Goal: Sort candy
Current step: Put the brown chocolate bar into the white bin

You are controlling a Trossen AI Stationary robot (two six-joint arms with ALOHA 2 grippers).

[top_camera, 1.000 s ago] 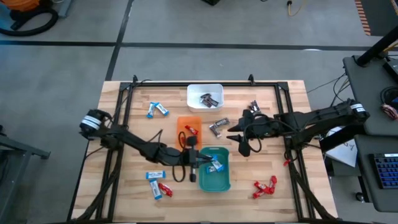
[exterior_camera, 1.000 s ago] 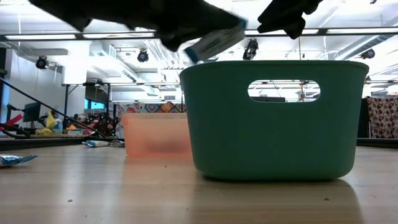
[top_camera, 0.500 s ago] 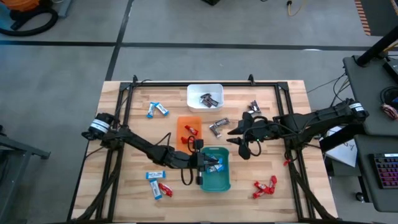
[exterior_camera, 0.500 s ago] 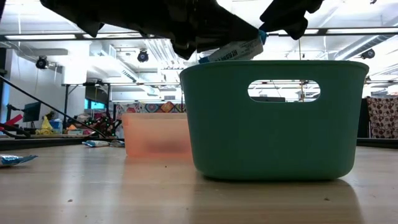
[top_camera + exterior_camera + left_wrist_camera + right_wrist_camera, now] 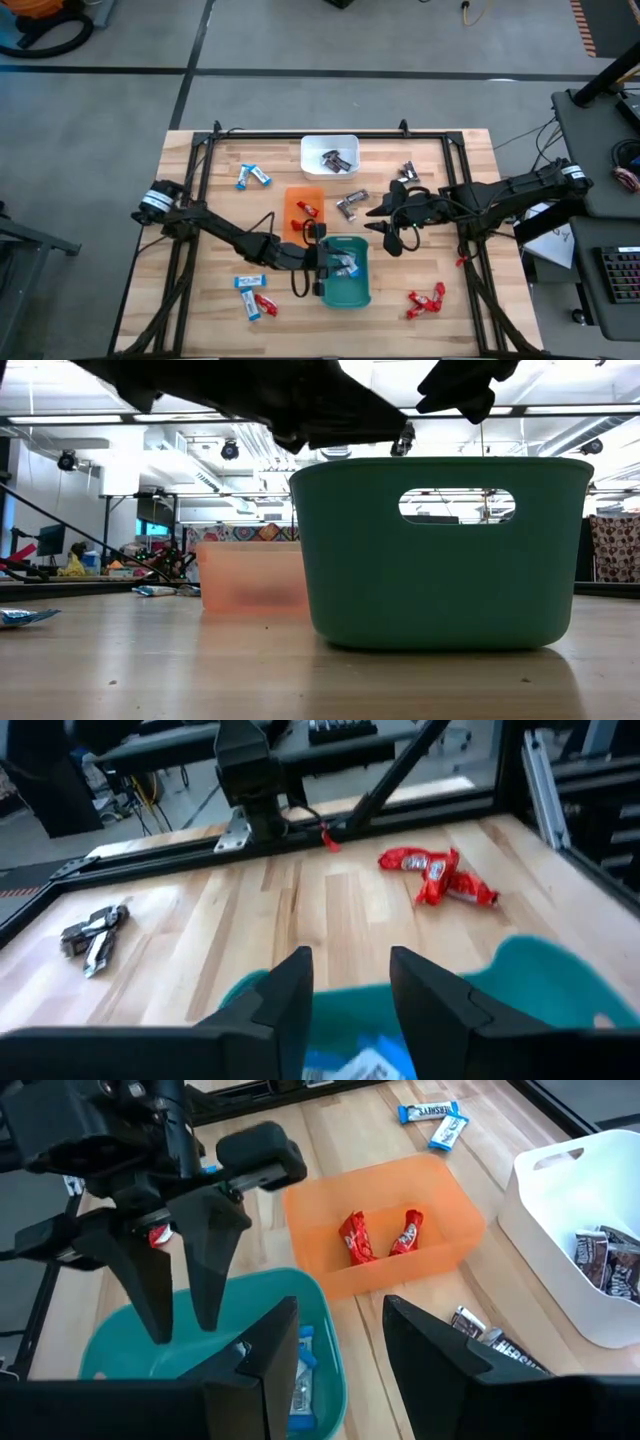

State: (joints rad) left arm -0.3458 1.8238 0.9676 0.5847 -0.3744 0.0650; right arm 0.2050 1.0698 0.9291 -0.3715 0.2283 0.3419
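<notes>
Hovering over the teal tray [image 5: 345,285], left end effector [image 5: 327,262] has its fingers spread apart, nothing between them; blue-and-white candy [image 5: 347,265] lies inside the tray right under it. The right wrist view confirms this: both dark fingers [image 5: 150,1285] point down into the teal tray, separated, with blue-and-white wrappers on the tray floor. Right end effector [image 5: 385,232] hangs above the tabletop [image 5: 450,170] at about 2 o'clock from the teal tray, fingers parted, empty.

Orange tray [image 5: 304,196], just at 11 o'clock of the teal one, holds red candies [image 5: 378,1236]. White tray [image 5: 329,143] at 12 o'clock holds dark brown/silver candies [image 5: 336,159].

Loose on the tabletop: silver-wrapped pieces [image 5: 351,205] between the orange tray and the right end effector, more silver pieces [image 5: 408,172] at 1 o'clock, blue-and-white pair [image 5: 252,177] at 10 o'clock, one blue-and-white [image 5: 246,282] plus red and blue pieces [image 5: 259,304] at 8 o'clock, red cluster [image 5: 426,299] at 4 o'clock.
</notes>
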